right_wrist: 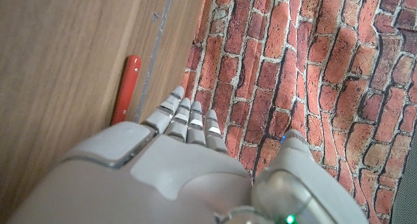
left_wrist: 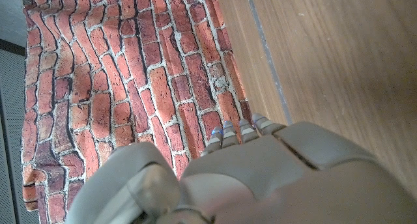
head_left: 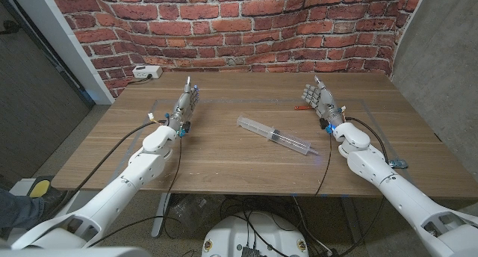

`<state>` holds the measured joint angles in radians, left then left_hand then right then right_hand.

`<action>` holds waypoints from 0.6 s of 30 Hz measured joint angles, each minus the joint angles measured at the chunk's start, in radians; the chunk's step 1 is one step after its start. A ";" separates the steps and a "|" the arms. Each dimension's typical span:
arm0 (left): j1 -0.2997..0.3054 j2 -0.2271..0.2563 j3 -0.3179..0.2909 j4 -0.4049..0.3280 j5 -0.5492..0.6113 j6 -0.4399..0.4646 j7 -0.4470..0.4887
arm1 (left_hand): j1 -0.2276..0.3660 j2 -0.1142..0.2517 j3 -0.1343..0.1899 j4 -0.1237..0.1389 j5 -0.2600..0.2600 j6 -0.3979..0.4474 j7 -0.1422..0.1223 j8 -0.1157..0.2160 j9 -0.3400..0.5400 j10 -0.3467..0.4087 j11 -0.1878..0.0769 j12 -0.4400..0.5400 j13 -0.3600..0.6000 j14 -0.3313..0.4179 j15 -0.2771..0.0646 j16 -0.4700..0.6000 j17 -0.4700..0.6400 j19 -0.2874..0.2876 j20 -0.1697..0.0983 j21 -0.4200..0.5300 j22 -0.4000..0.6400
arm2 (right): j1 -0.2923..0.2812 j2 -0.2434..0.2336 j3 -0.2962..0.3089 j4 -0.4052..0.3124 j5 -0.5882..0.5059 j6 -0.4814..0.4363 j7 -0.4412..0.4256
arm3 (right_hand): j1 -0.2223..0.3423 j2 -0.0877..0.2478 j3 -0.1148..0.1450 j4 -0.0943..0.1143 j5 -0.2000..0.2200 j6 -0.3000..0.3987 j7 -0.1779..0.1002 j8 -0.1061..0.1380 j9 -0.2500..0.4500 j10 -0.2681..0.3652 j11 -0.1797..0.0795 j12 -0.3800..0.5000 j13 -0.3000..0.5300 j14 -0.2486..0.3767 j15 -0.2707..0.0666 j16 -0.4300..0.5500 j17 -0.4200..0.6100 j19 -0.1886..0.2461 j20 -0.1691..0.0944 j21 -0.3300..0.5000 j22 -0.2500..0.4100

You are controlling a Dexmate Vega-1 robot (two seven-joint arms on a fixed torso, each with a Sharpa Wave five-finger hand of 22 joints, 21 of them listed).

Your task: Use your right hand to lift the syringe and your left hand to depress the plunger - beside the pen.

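A clear plastic syringe (head_left: 273, 135) lies on the wooden table (head_left: 224, 160) near its middle, slanting from far left to near right, with its nozzle end towards the right arm. My left hand (head_left: 184, 105) stands at the far left of the table, fingers straight and holding nothing. My right hand (head_left: 320, 100) stands at the far right, fingers also straight and empty. A red pen (right_wrist: 126, 87) lies on the table just beyond my right hand (right_wrist: 163, 178); in the head view a small part of the pen (head_left: 296, 107) shows beside that hand. Both hands are well apart from the syringe.
A brick wall (head_left: 246, 25) rises behind the table. A white power strip (head_left: 146, 72) lies at the far left corner. A thin tape line (left_wrist: 264, 48) runs along the table near my left hand (left_wrist: 273, 178). Cables hang off the near edge.
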<state>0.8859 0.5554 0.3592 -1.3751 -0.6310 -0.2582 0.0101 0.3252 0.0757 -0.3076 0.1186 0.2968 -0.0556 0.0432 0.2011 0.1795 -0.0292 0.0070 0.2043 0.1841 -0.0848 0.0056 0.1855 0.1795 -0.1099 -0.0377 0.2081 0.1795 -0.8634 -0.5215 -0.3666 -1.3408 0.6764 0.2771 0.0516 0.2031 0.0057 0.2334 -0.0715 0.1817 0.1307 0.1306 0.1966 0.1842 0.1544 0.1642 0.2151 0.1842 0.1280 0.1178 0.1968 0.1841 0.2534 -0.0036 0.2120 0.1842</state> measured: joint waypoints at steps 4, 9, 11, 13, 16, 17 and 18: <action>0.027 0.024 -0.009 -0.054 0.003 0.015 0.017 | 0.001 0.001 0.000 0.000 0.000 0.000 0.000 0.000 0.000 0.000 0.000 0.000 0.000 -0.002 0.002 0.000 0.000 -0.002 -0.002 0.001 0.000 | -0.011 -0.003 0.003 -0.015 0.001 0.003 -0.002 | 0.000 0.000 0.000 0.000 0.000 0.005 0.000 0.000 0.005 0.011 0.000 0.001 0.000 0.000 0.000 0.000 0.000 0.000 0.000 0.000 0.000; 0.058 0.052 -0.019 -0.109 0.007 0.027 0.032 | 0.008 0.008 0.000 0.000 0.000 0.000 0.000 0.000 0.000 0.000 0.000 0.000 0.000 -0.002 0.002 0.000 0.000 -0.002 -0.002 0.001 0.000 | -0.045 -0.010 0.010 -0.057 -0.018 0.033 -0.027 | 0.000 0.000 0.000 0.000 0.000 0.086 0.004 0.030 0.009 0.039 -0.006 0.010 0.000 0.022 -0.008 0.000 0.000 0.011 -0.004 0.000 0.000; 0.067 0.062 -0.024 -0.127 0.008 0.030 0.036 | 0.008 0.008 0.000 0.000 0.000 0.000 0.000 0.000 0.000 0.000 0.000 0.000 0.000 -0.002 0.002 0.000 0.000 -0.002 -0.002 0.001 0.000 | -0.054 -0.012 0.011 -0.069 -0.028 0.048 -0.037 | 0.000 0.000 0.000 0.000 0.000 0.093 0.003 0.030 0.009 0.042 -0.006 0.015 0.000 0.023 -0.009 0.000 0.000 0.011 -0.004 0.000 0.000; 0.075 0.070 -0.027 -0.141 0.009 0.035 0.041 | 0.008 0.008 0.000 0.000 0.000 0.000 0.000 0.000 0.000 0.000 0.000 0.000 0.000 -0.002 0.002 0.000 0.000 -0.002 -0.002 0.001 0.000 | -0.067 -0.015 0.015 -0.086 -0.037 0.060 -0.046 | 0.000 0.000 0.000 0.000 0.000 0.093 0.003 0.030 0.009 0.042 -0.006 0.015 0.000 0.030 -0.009 0.000 0.000 0.016 -0.009 0.000 0.000; 0.086 0.081 -0.033 -0.162 0.012 0.042 0.047 | 0.008 0.008 0.000 0.000 0.000 0.004 0.004 0.000 0.000 0.003 0.003 0.000 0.000 -0.002 0.002 0.000 0.000 -0.002 -0.002 0.001 0.000 | -0.088 -0.022 0.020 -0.112 -0.050 0.076 -0.058 | 0.000 0.000 -0.005 -0.004 0.000 0.072 -0.003 0.021 0.009 0.049 -0.013 0.015 0.000 0.032 -0.010 0.000 0.000 0.016 -0.009 0.000 0.000; 0.092 0.087 -0.035 -0.172 0.013 0.042 0.048 | 0.008 0.008 0.000 0.000 0.000 0.005 0.002 0.000 0.000 0.004 0.004 0.000 0.000 -0.001 0.002 0.000 0.000 -0.002 -0.002 0.001 0.000 | -0.092 -0.024 0.021 -0.119 -0.057 0.083 -0.065 | 0.000 0.000 -0.005 -0.004 0.000 0.071 -0.004 0.021 0.009 0.049 -0.013 0.015 0.000 0.032 -0.010 0.000 0.000 0.020 -0.005 0.000 0.000; 0.094 0.091 -0.037 -0.176 0.014 0.043 0.049 | 0.008 0.008 0.000 0.000 0.000 0.008 0.000 0.000 0.000 0.004 0.004 0.005 0.000 0.003 0.005 0.000 0.000 -0.002 -0.002 0.001 0.000 | -0.098 -0.026 0.022 -0.127 -0.063 0.088 -0.069 | 0.000 0.000 -0.005 -0.004 0.000 0.071 -0.004 0.021 0.009 0.049 -0.013 0.015 0.000 0.032 -0.010 0.000 0.000 0.020 -0.005 0.000 0.000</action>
<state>0.9803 0.6461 0.3227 -1.5515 -0.6173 -0.2151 0.0592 0.3332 0.0838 -0.3074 0.1186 0.2968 -0.0479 0.0432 0.2011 0.1794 -0.0247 0.0107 0.2093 0.1839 -0.0820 0.0109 0.1855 0.1795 -0.1115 -0.0393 0.2087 0.1794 -0.9613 -0.5478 -0.3446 -1.4673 0.6138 0.3649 -0.0175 0.2030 0.0057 0.2289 -0.0760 0.1816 0.2014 0.1268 0.2180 0.1935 0.2031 0.1512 0.2305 0.1841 0.1596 0.1076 0.1968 0.1840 0.2730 -0.0089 0.2120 0.1840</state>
